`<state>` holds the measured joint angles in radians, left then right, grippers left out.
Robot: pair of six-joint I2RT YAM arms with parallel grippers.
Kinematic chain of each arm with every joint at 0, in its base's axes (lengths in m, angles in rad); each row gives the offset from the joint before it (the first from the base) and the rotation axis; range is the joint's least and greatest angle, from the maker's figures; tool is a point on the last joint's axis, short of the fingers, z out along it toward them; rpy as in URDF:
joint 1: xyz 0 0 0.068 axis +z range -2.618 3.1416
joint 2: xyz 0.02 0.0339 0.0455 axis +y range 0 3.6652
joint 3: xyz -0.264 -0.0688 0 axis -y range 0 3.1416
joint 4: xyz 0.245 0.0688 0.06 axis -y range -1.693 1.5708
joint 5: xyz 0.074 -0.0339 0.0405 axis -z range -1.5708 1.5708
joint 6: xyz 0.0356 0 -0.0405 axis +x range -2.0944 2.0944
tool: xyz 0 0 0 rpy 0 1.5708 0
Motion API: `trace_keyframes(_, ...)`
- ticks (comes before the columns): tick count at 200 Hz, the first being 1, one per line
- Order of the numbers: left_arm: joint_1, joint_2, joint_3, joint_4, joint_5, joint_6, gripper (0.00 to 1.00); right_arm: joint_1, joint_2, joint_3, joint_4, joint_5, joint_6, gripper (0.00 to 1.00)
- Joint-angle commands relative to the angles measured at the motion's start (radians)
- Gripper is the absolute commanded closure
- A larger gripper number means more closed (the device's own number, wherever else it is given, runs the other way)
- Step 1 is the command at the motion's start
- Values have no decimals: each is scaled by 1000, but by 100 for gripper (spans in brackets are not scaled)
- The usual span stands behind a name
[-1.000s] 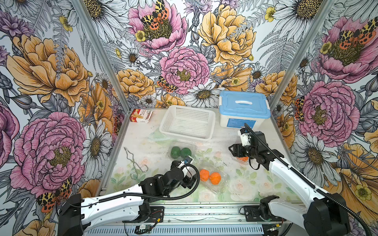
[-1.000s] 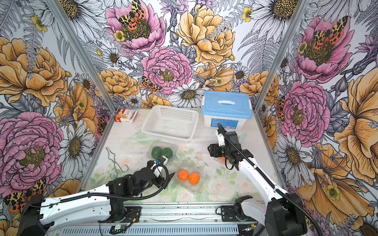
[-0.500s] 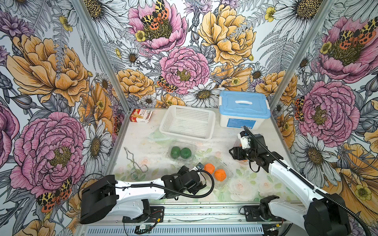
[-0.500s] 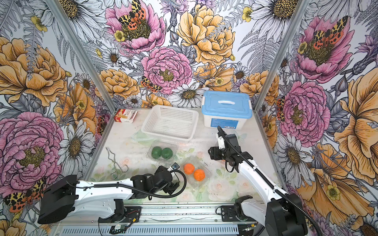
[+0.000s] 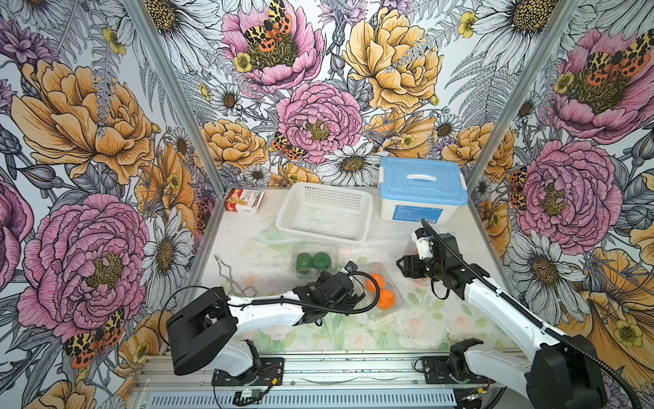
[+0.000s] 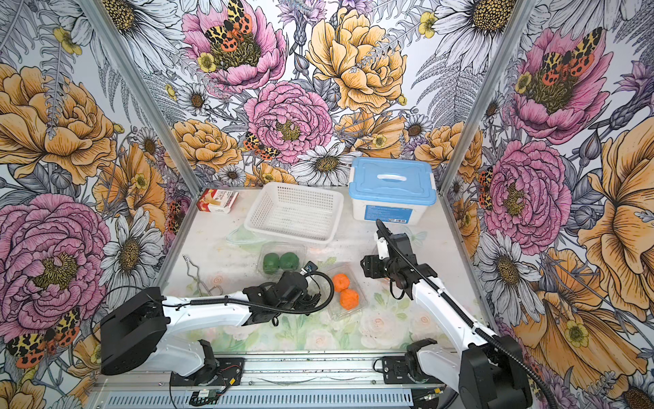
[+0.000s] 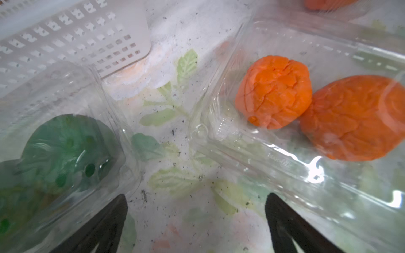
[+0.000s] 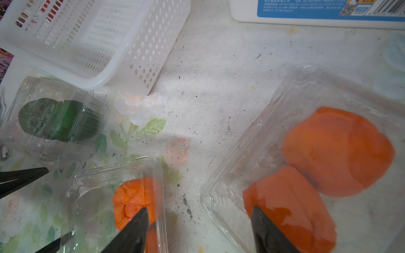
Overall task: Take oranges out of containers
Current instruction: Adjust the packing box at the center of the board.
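Two bright oranges (image 5: 380, 290) lie in a clear clamshell container (image 5: 396, 304) mid-table, seen in both top views. My left gripper (image 5: 355, 297) sits low at that box's left edge, open, with only bare table between its fingers (image 7: 282, 223). Two dark green oranges (image 5: 313, 262) rest in a second container (image 7: 72, 122) just behind it. My right gripper (image 8: 200, 230) is open and holds nothing, hovering over the gap beside a third container (image 8: 291, 105) with two oranges (image 8: 333, 151) inside. In the top views that box is mostly hidden under the right wrist.
A white perforated basket (image 5: 323, 212) stands at the back centre, a white tub with a blue lid (image 5: 421, 193) at the back right. A small red and white carton (image 5: 244, 200) is in the back left corner. A bent wire tool (image 5: 233, 279) lies at the left.
My left arm has stretched out low to the right, and the middle container with its two oranges has slid right and back. My right gripper has dropped slightly nearer.
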<state>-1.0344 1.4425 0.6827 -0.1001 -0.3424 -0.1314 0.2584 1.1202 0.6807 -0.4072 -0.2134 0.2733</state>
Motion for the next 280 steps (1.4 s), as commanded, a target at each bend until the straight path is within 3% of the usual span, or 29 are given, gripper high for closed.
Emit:
trace_keyframes(1, 43, 27, 42, 48, 49, 2, 1, 3, -13, -9, 33, 28, 19, 27)
trace_keyframes(30, 86, 54, 85, 61, 82, -3, 1, 3, 2, -4, 31, 19, 59, 28)
trace_keyframes(49, 85, 50, 117, 31, 72, 6, 1, 2, 13, 3, 31, -55, 86, 29)
trace_keyframes(128, 71, -97, 81, 2, 55, -182, 1, 12, -28, -26, 27, -208, 155, 52)
trace_keyframes(193, 69, -89, 67, 24, 120, -269, 1, 100, -44, -49, 15, -178, 155, 54)
trace_keyframes(205, 57, -85, 63, 42, 164, -300, 1, 115, -39, -55, 14, -172, 155, 56)
trace_keyframes(233, 4, -52, 74, 60, 141, -334, 4, 150, -12, -67, 16, -148, 158, 57)
trace_keyframes(280, 1, 29, 136, 68, 272, -405, 9, 173, 50, -65, 15, -119, 159, 59)
